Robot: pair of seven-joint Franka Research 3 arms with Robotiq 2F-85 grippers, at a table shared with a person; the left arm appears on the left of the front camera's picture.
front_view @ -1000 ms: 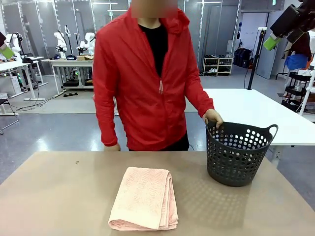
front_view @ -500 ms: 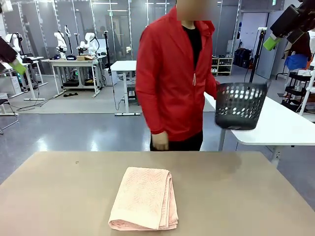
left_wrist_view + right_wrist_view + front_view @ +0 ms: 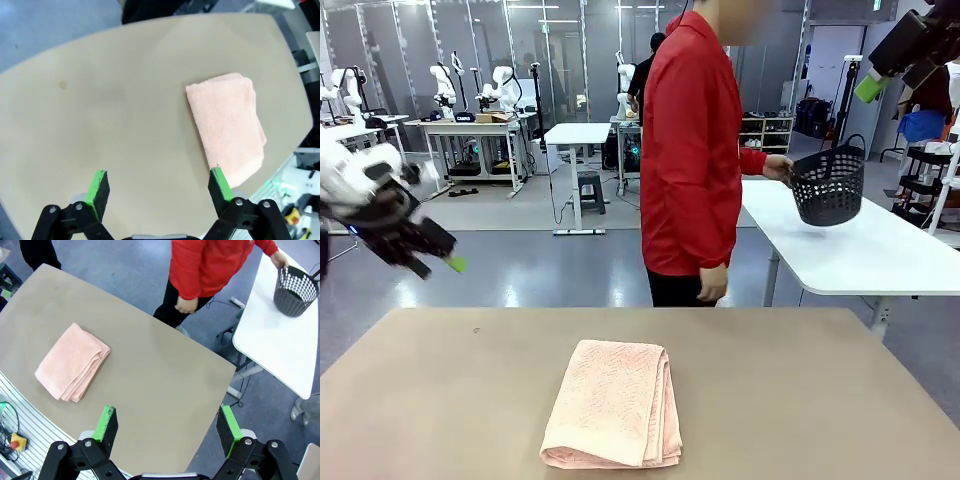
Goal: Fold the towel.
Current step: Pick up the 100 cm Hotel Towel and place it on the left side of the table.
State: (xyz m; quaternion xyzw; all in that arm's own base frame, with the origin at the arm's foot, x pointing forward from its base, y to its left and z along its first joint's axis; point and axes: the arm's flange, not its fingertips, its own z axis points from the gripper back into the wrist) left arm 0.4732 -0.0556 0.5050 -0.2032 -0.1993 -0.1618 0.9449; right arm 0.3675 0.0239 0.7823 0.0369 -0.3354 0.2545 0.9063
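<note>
Brown bench (image 3: 440, 400): towel (image 3: 615, 402) folded, long axis running away from robot; left gripper (image 3: 448, 262) nearer, raised at left; right gripper (image 3: 870, 87) high; both fingers open, empty

1 towel (image 3: 613, 403), 1 basket (image 3: 829, 187) — 2+ people (image 3: 692, 150), 2 grippers — L (image 3: 158, 186), R (image 3: 168, 430)

Bright even overhead lighting, soft faint shadows, left gripper (image 3: 438, 258) motion-blurred, wrist views bowed at the edges
</note>
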